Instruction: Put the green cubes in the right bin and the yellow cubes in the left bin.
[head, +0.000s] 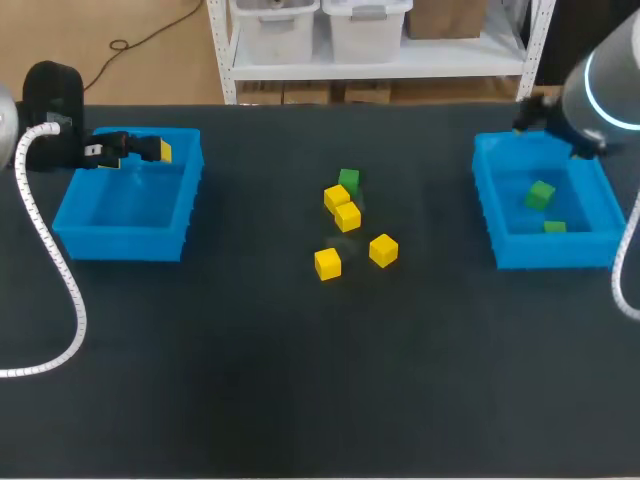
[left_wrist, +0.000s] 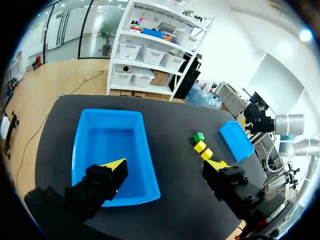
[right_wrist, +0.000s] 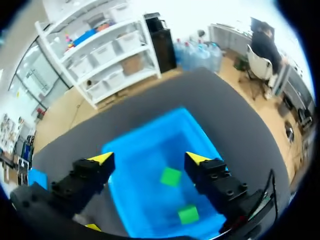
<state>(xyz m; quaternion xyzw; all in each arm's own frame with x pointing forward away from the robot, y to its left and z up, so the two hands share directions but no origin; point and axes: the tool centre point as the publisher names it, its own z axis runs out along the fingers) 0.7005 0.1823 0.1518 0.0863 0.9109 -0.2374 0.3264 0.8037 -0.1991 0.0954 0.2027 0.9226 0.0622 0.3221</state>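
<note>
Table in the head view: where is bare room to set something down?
Bare mat lies between the left bin and the cube cluster, between that cluster and the right bin, and all along the near edge. Crowded only mid-table.

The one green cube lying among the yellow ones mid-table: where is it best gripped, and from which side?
Probably from straight above, pinching the green cube across its left and right side faces. It sits flat with its top unobstructed. A yellow cube crowds its near left corner, so the near face leaves little room for a finger.
</note>
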